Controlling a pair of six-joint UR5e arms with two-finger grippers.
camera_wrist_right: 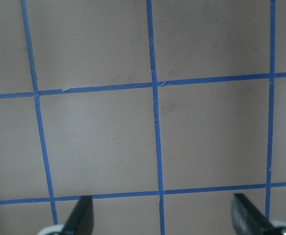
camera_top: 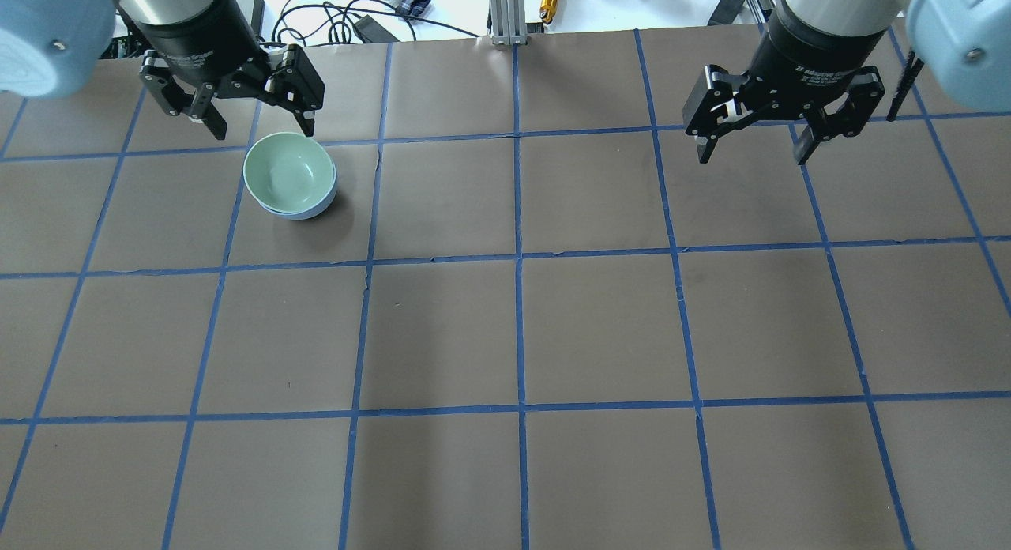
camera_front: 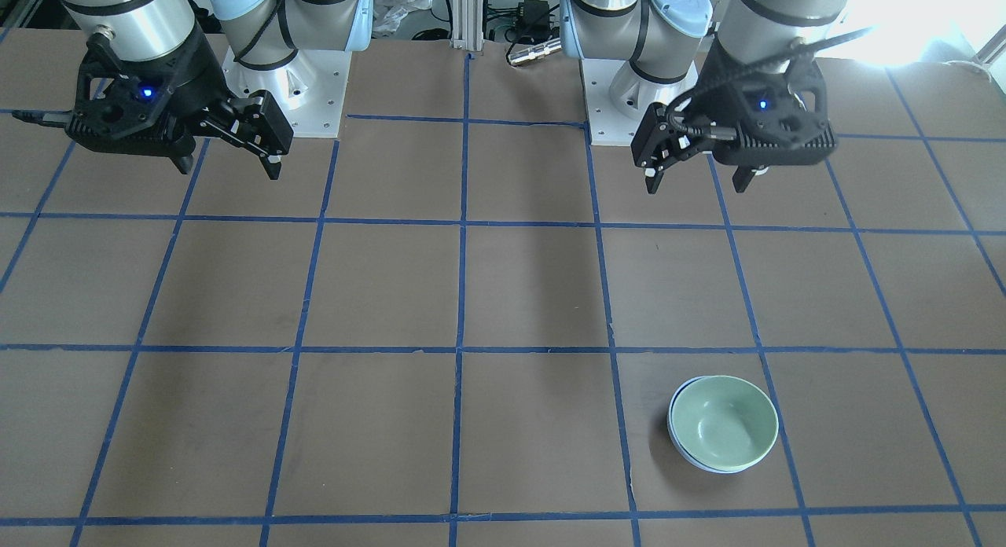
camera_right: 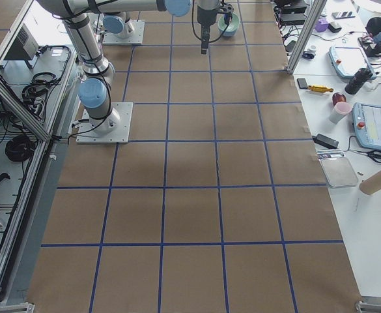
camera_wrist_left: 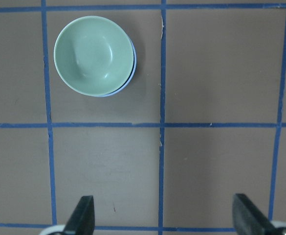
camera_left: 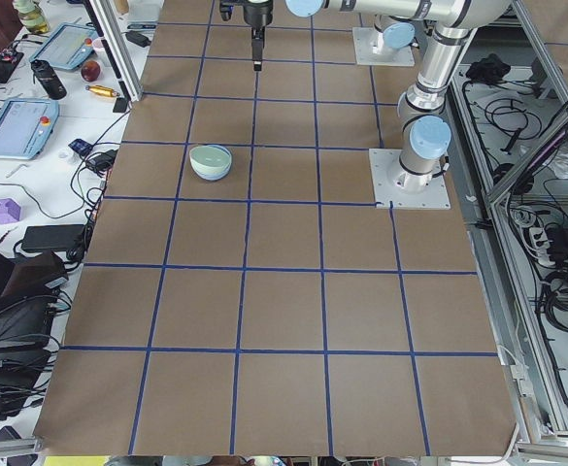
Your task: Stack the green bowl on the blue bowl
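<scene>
The pale green bowl [camera_front: 723, 423] sits nested upright inside the light blue bowl [camera_front: 711, 468], of which only a thin rim sliver shows. The stack also shows in the overhead view, green bowl [camera_top: 289, 172] in blue bowl [camera_top: 306, 212], and in the left wrist view, green bowl [camera_wrist_left: 94, 55] in blue bowl [camera_wrist_left: 128, 83]. My left gripper [camera_top: 264, 129] is open and empty, raised above the table near the stack and apart from it. My right gripper [camera_top: 752, 156] is open and empty, raised over bare table on the other side.
The table is brown with a blue tape grid. The two arm bases [camera_front: 287, 83] [camera_front: 629, 99] stand at the robot's edge. An aluminium post [camera_top: 505, 13] and cables lie past the far edge. Benches with tablets [camera_left: 16, 126] and tools flank that edge.
</scene>
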